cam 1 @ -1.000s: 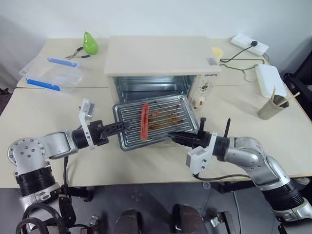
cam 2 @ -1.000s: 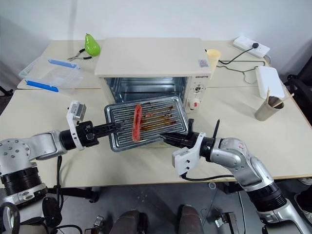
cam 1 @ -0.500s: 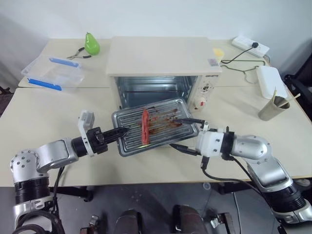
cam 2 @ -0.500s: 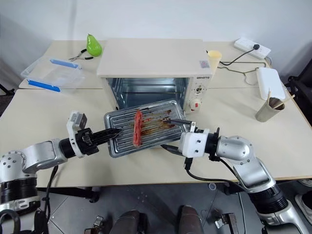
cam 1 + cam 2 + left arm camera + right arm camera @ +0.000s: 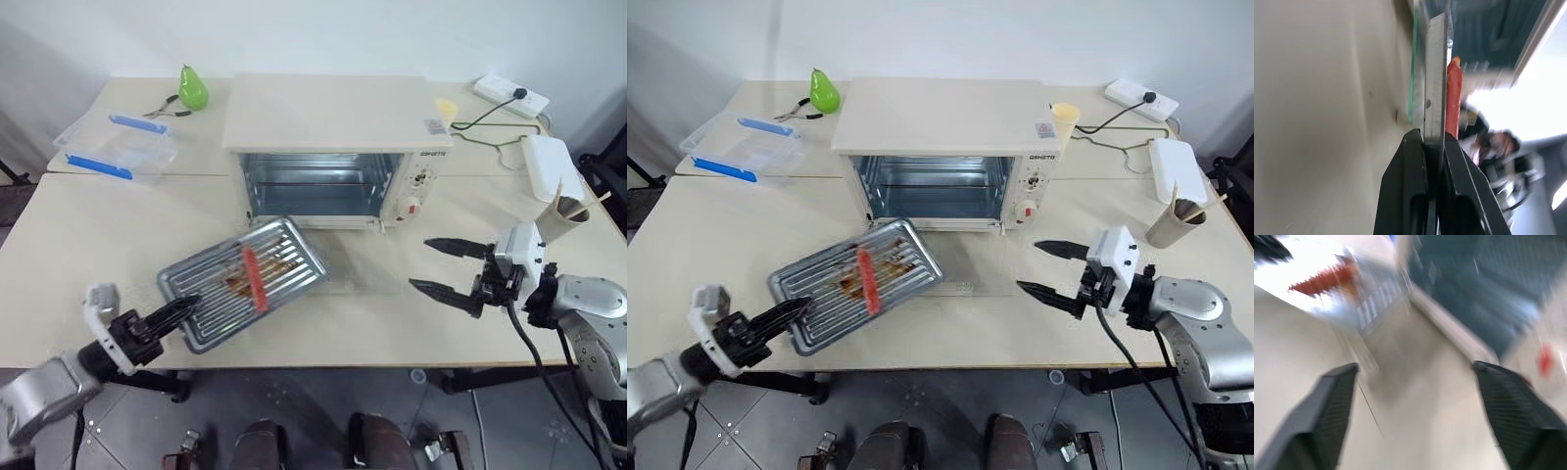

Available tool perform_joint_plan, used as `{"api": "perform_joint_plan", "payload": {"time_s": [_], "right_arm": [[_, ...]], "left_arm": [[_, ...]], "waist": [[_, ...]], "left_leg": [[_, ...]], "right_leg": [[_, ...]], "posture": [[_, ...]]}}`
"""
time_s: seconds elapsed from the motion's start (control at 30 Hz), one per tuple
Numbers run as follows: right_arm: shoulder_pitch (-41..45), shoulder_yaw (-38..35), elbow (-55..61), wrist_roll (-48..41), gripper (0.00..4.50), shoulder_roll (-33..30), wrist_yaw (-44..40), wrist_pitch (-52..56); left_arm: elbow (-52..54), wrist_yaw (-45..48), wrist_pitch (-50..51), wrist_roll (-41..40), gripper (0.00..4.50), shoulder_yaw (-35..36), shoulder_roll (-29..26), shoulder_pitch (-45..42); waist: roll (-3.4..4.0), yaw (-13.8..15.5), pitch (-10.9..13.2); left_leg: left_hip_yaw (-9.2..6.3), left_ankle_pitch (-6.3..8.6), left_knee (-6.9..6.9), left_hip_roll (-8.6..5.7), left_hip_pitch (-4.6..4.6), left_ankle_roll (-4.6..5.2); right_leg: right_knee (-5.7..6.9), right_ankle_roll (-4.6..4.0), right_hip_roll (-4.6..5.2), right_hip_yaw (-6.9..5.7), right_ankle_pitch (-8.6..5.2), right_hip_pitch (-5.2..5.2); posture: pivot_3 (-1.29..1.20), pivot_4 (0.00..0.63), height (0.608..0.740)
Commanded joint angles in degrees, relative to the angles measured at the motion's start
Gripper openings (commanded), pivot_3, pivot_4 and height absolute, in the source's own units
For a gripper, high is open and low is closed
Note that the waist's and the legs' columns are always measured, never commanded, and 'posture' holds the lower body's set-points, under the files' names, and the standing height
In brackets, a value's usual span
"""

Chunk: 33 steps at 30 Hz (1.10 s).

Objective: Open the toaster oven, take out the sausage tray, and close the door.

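- The sausage tray [image 5: 243, 282] is now clear of the toaster oven [image 5: 333, 147]; a second ago I had it just in front of the cavity between both arms, now it sits at about 7 o'clock from the oven, over the desk [image 5: 98, 235] towards its near-left edge, tilted.
- My left end effector [image 5: 174, 311] alone carries it, closed on the tray's near rim; the sausage [image 5: 252, 278] still lies across the rack.
- My right end effector [image 5: 449, 267] has let go and swung out to 4 o'clock of the oven, fingers spread wide, nothing in them.
- The door [image 5: 955, 257] lies flat and open, so I judge extraction done and closing next, likely a job for the free right arm.
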<state>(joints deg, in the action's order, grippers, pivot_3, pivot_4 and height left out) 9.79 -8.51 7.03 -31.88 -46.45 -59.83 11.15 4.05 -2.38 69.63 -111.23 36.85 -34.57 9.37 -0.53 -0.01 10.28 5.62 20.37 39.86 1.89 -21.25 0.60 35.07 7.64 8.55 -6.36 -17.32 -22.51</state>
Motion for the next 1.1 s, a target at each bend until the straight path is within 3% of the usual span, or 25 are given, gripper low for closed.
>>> {"api": "perform_joint_plan", "payload": {"time_s": [0.03, 0.17, 0.27, 0.3, 0.47, 0.7, 0.97, 1.1], "right_arm": [[1.4, 0.0, -4.4, 2.6, 2.58, 0.1, -2.9, -3.6], [4.2, 1.6, -9.1, 4.6, 1.21, 1.2, -4.5, -5.0], [6.6, 4.0, -13.2, 7.3, 0.19, 1.6, -6.6, -6.3], [7.3, 4.4, -14.3, 7.8, 0.03, 1.9, -6.9, -6.4], [10.5, 6.2, -18.8, 10.4, 0.03, 2.9, -6.9, -5.6], [13.3, 7.9, -21.8, 11.8, 0.03, 4.7, -8.2, -5.4], [16.3, 10.7, -27.6, 14.1, 0.03, 8.6, -10.3, -7.3], [16.9, 10.9, -27.6, 13.6, 0.03, 10.4, -11.8, -7.0]], "left_arm": [[6.5, 2.0, -3.2, -1.8, 0.0, 3.1, 3.1, 3.0], [11.7, 2.3, -7.4, -1.8, 0.0, 4.8, 8.3, 6.7], [15.7, 0.4, -13.3, -1.8, 0.0, 9.2, 15.3, 10.4], [16.9, -0.3, -14.4, -1.8, 0.0, 9.6, 17.0, 12.0], [21.8, -2.5, -19.9, -1.8, 0.0, 8.8, 22.9, 16.6], [24.5, -3.6, -24.3, -1.8, 0.0, 7.1, 26.5, 19.4], [20.7, -9.4, -30.1, -1.8, 0.0, 12.6, 32.4, 12.1], [22.7, -14.0, -31.9, -1.8, 0.0, 11.3, 34.9, 9.7]], "waist": [[0.0, 0.0, 0.0], [0.01, -0.1, 0.0], [0.02, -0.3, 0.0], [0.02, -0.2, 0.0], [0.02, 0.0, 0.0], [0.03, 0.3, 0.0], [0.03, 0.0, 0.0], [0.03, 0.0, 0.0]], "left_leg": [[0.01, 0.0, -0.02, -0.02, 0.01, 0.0], [0.08, 0.0, -0.02, 0.0, 0.03, 0.0], [0.11, 0.0, -0.02, 0.01, 0.04, 0.0], [0.17, 0.01, -0.02, 0.04, 0.05, -0.01], [0.22, 0.01, 0.0, 0.05, 0.04, -0.01], [0.2, 0.09, 0.12, 0.01, 0.0, 0.15], [0.24, 0.1, 0.12, 0.01, 0.0, 0.16], [0.25, 0.12, 0.12, -0.02, -0.02, 0.2]], "right_leg": [[0.0, 0.0, 0.0, 0.03, 0.0, 0.0], [-0.05, 0.0, -0.01, 0.06, 0.0, 0.01], [-0.07, 0.0, -0.02, 0.06, 0.0, 0.0], [-0.12, 0.0, -0.02, 0.06, 0.0, 0.01], [-0.21, -0.02, -0.02, 0.08, -0.01, 0.0], [-0.33, -0.08, 0.0, 0.17, -0.04, 0.07], [-0.32, -0.07, -0.03, 0.13, -0.04, 0.07], [-0.32, -0.05, -0.01, 0.14, -0.02, 0.08]], "posture": [[0.0, 0.15, 0.74], [0.0, 0.15, 0.74], [0.0, 0.15, 0.74], [0.0, 0.15, 0.74], [0.0, 0.15, 0.74], [0.0, 0.15, 0.74], [0.0, 0.15, 0.74], [0.0, 0.15, 0.74]]}}
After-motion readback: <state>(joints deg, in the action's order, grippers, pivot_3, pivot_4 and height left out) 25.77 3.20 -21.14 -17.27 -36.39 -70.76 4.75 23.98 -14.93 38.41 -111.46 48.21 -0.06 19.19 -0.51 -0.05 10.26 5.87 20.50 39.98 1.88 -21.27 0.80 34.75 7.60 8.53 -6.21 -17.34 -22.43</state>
